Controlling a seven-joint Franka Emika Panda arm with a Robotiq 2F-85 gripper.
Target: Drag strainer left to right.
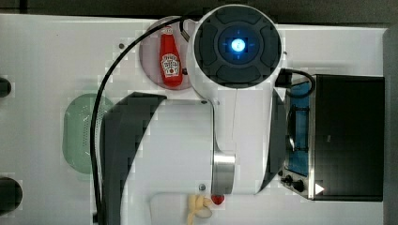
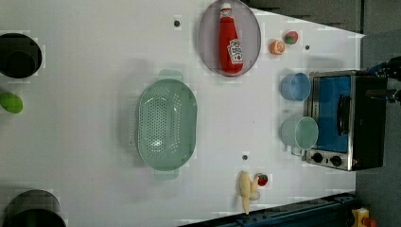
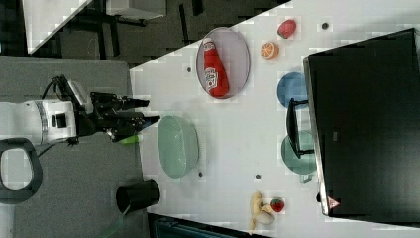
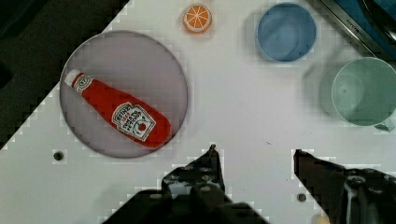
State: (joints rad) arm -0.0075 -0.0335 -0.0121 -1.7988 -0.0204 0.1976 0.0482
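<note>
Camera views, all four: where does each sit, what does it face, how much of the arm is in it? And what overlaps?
Top view: overhead, looking straight down; the arm's white body covers the middle, strainer partly hidden.
Left view: high above the table, looking down on it; strainer centred.
Right view: high, to one side; the arm reaches in from the right view's left, gripper open beside the strainer.
Wrist view: looks down between the fingers.
Shared: all four show the ketchup bottle on its plate.

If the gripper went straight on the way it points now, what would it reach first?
Probably the strainer. In the right view the open gripper points toward the table, its fingertips level with the strainer's upper rim and apart from it. Depth is unclear; it might land on bare table beside the rim.
</note>
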